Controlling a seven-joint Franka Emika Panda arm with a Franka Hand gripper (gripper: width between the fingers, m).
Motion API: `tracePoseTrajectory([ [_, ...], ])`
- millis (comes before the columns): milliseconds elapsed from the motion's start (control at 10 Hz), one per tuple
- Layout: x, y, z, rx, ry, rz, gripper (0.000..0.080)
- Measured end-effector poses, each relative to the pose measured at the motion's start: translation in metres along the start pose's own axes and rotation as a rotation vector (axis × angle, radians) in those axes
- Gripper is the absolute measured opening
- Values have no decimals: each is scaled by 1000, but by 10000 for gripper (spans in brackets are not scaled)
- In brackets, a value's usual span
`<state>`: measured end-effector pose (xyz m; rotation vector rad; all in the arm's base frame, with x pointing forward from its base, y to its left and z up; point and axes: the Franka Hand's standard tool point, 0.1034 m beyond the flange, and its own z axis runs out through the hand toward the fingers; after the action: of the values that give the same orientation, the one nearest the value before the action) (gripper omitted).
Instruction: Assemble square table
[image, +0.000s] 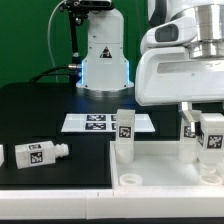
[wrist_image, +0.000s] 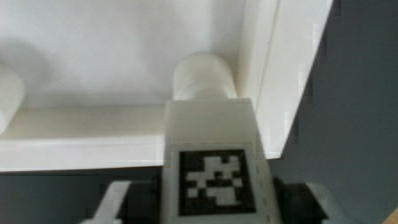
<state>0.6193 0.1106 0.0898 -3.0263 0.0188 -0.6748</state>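
Note:
The square table's white slab (image: 160, 190) lies at the front of the exterior view, with an empty corner hole (image: 130, 180). One tagged white leg (image: 124, 135) stands upright at its far left corner, and a second leg (image: 188, 128) stands toward the exterior view's right. My gripper (image: 208, 118) is shut on a third leg (image: 212, 140) over the slab's right side. In the wrist view this leg (wrist_image: 214, 130) sits between my fingers (wrist_image: 125, 200), tag facing the camera. Its rounded end is close to the slab's raised rim (wrist_image: 263, 60).
A fourth leg (image: 35, 153) lies on its side on the black table at the exterior view's left. The marker board (image: 98, 122) lies flat behind the slab. The robot base (image: 103, 60) stands at the back.

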Motion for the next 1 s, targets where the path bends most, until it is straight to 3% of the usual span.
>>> tracePoseTrajectory([
  [800, 11, -11, 6, 6, 42, -17, 284],
  [1000, 11, -6, 6, 2, 57, -21, 284],
])
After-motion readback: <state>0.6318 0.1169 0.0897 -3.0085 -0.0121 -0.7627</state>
